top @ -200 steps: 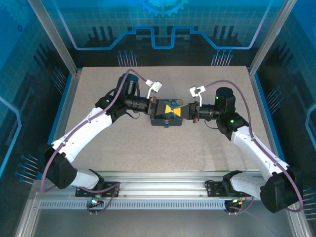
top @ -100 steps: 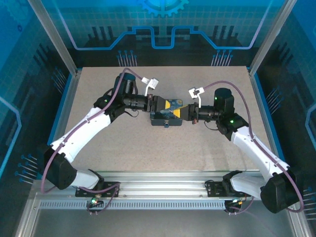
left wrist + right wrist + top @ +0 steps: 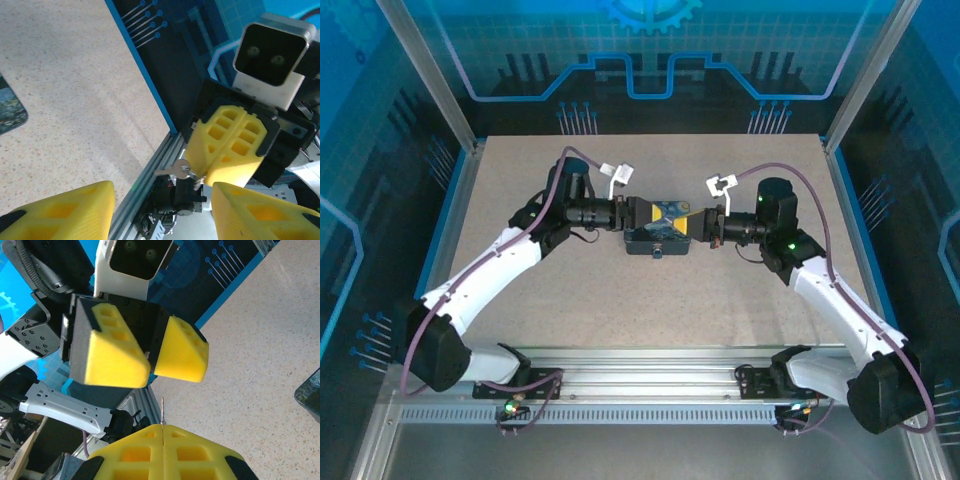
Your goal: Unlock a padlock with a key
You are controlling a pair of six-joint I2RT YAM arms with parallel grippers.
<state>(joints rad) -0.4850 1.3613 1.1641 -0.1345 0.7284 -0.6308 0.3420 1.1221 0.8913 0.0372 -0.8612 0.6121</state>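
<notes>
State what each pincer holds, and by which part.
The right pincer is shut on the key, pinching its head end at the tips, with the blade sticking out. The left pincer is open, holding nothing.

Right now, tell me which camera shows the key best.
The left wrist view: the key lies side-on there, head and blade both clear, sticking out from the shut fingers of the right gripper. The right wrist view gives a thin edge of its blade above those fingers. In the top view it is too small to make out.
</notes>
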